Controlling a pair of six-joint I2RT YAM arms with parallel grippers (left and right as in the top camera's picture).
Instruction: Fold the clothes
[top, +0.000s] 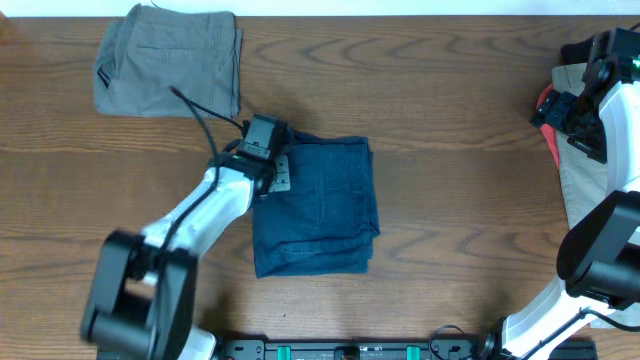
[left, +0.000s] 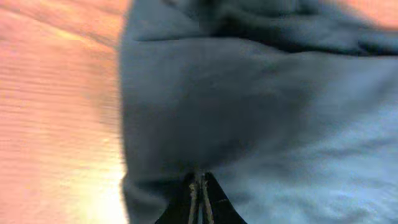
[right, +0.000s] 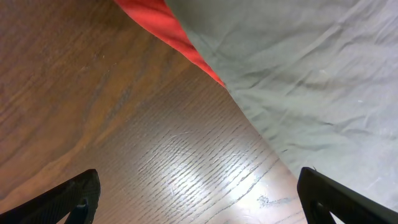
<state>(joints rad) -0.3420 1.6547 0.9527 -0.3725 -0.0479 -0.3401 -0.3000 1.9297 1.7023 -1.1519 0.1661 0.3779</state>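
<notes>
Dark navy-blue fabric shorts (top: 320, 205) lie folded mid-worktop. Left gripper (left: 199, 186) jaws closed, empty, moving just over their far left part. Right gripper (right: 199, 194) wide open, empty, near right edge. Risk: a pull drags the layers and undoes the fold.

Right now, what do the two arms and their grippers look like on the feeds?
Both arms are white tubular links with bulky black joints. The left arm carries a loose black cable looping off its wrist, and the left gripper shows dark wedge-shaped fingers with pale inner edges. The right arm matches; the right gripper has black, blunt fingertips.
</notes>
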